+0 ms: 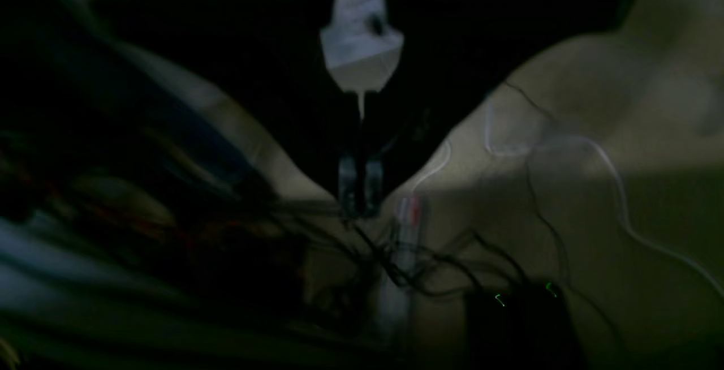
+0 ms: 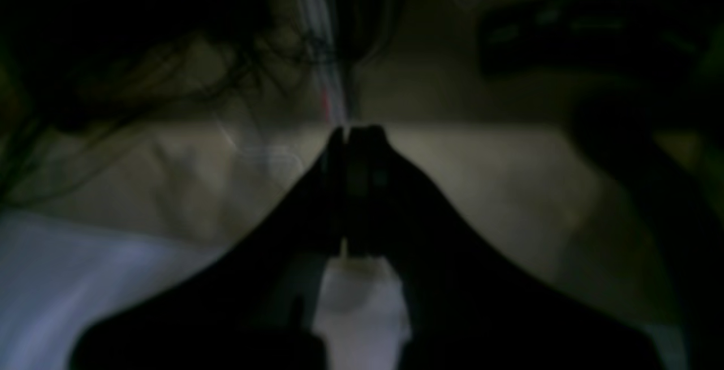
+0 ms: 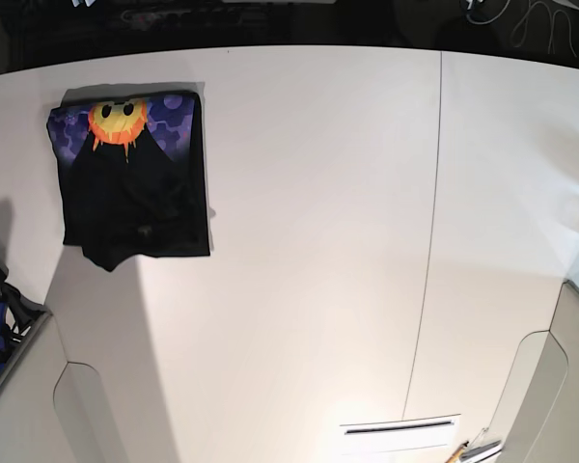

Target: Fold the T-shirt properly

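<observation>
From where I stand, the T-shirt (image 3: 133, 188) lies at the far left of the table (image 3: 309, 241), near the back edge, gathered into a compact rectangle with its sun print showing at the top and black cloth draped below it. The bottom hem is uneven, with a flap hanging past the lower left corner, so I judge the folding to be essentially over and the work at its closing step: either it is done, or one last tidy remains. If so, the next move calls for an arm to travel back over to that left corner and smooth or tuck the stray flap without disturbing the layers. Neither arm shows over the table. In its wrist view the right gripper (image 2: 345, 132) is clenched, its jaws pressed together on nothing, over a blurred tangle of cables. The left gripper (image 1: 360, 189) is likewise clenched and empty, with dark wires beyond it. The count: one T-shirt, one table, two grippers, both away from the cloth.
</observation>
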